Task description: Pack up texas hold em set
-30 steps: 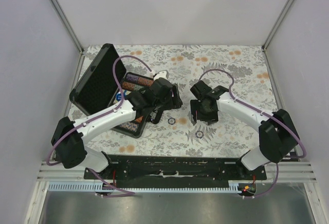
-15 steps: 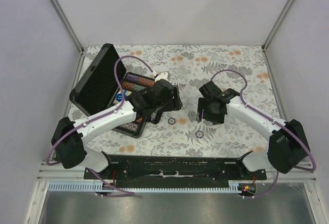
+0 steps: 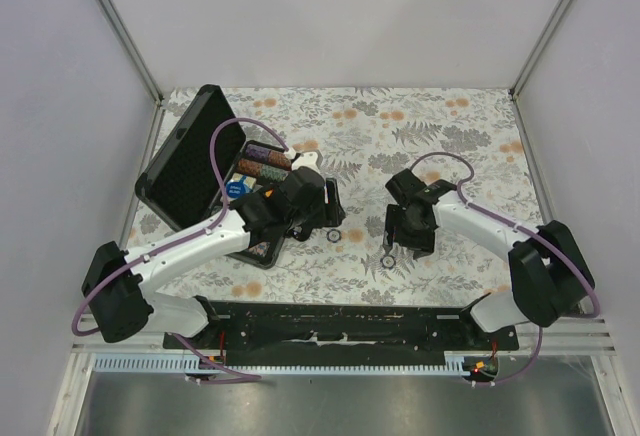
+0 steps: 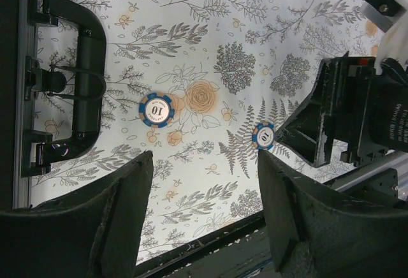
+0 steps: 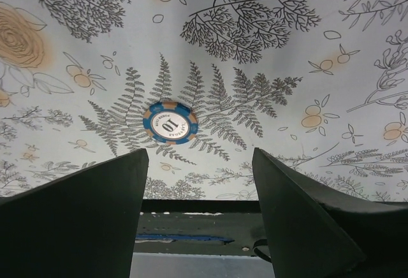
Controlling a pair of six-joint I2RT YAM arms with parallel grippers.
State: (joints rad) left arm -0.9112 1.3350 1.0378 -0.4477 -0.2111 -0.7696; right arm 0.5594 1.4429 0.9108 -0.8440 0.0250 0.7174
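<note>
Left tool (image 4: 205, 158), right tool (image 5: 199, 153) open, empty; right seemingly above chip (image 5: 170, 123).

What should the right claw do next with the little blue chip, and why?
Probably lower the right gripper and nudge it forward until its open fingers straddle the blue chip, then close. The chip lies flat on the flowered tablecloth, just ahead of them and a little left of centre, not yet touched.
</note>
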